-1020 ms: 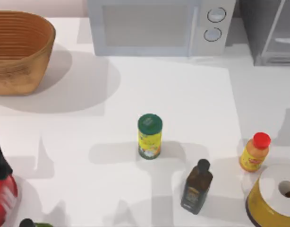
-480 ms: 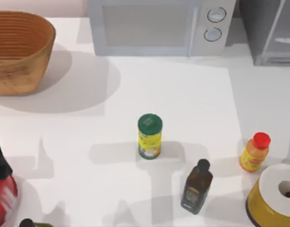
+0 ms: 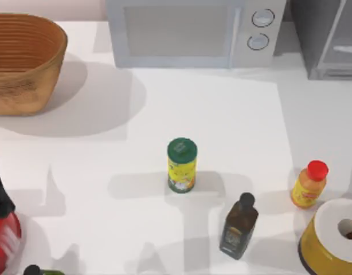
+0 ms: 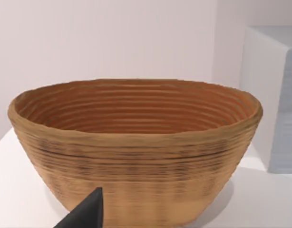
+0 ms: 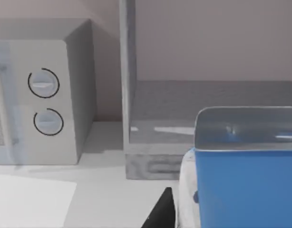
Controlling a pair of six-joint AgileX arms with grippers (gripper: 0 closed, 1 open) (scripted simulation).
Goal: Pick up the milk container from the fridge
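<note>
Looking down from above, the bench (image 3: pixel 222 114) carries one basket (image 3: pixel 21 63) at its far left corner, one microwave (image 3: pixel 193 31) along the far edge, one fridge (image 3: pixel 328 37) at the far right corner, and nearer, one green-capped can (image 3: pixel 182 165), one dark bottle (image 3: pixel 239 226), one orange bottle (image 3: pixel 308 184); from the left wrist, the basket looms close, that arm idle; from the right wrist, the milk container (image 5: pixel 246 175) sits right against the camera before the fridge's open shelf, apparently out already; whether the right tool clamps it, I cannot tell.

Milk container (image 5: pixel 243 180) blocks fridge (image 5: pixel 150 114) front (close up); microwave (image 3: pixel 187 31) flanks left.
</note>
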